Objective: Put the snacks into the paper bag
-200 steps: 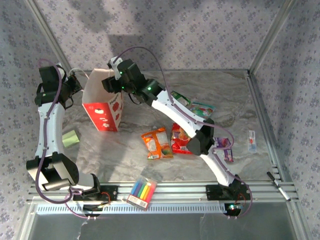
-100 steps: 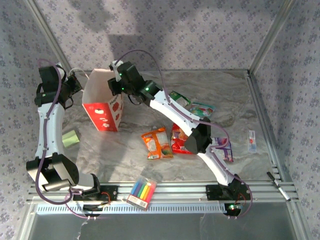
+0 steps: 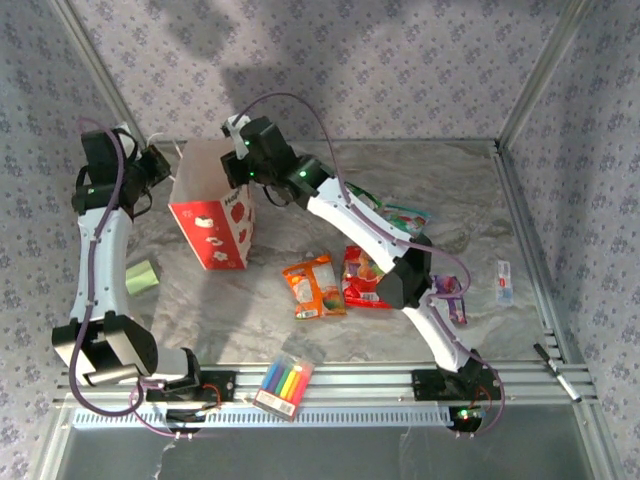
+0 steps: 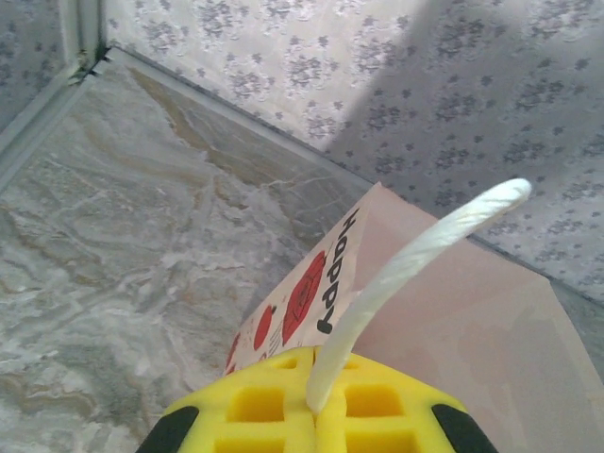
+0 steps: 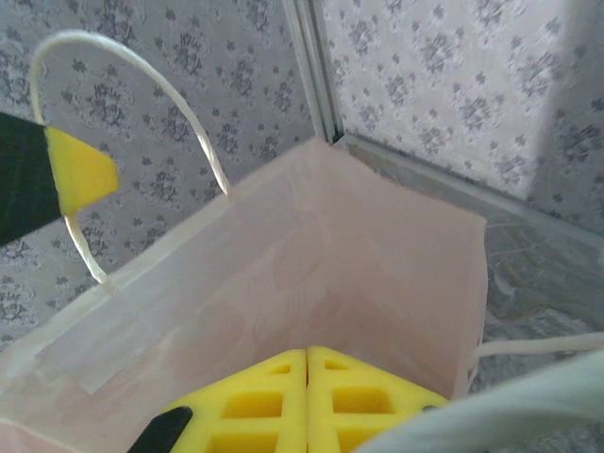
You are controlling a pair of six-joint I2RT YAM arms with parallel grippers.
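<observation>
Nearest the arm bases, a clear box of markers (image 3: 283, 385) lies at the near edge of the surface (image 3: 470, 185), nearer than the paper bag (image 3: 212, 220) and to its right. Further in, still nearer than the bag and to its right, an orange packet (image 3: 315, 287) lies flat. A red packet (image 3: 362, 282) lies just beside it on the side away from the bag. A purple packet (image 3: 447, 297) lies farther right again, partly under the right arm. A pale green block (image 3: 140, 275) sits left of the bag, also nearer than it. About level with the bag and well to its right lies a green packet (image 3: 362, 198), partly hidden by the right arm. A teal-white packet (image 3: 405, 215) lies just beside it, on the side away from the bag.

The bag stands upright toward the far left of the surface, mouth open upward, with a red white-printed side facing the arm bases. The left hand (image 4: 314, 377) is at the bag's left edge, its yellow pads pressed together and pinching the white string handle (image 4: 415, 250), which arches up from between them. The right hand (image 5: 307, 377) hangs over the bag's open mouth from the right, pads pressed together. Whether any part of the bag is caught between them I cannot tell.
</observation>
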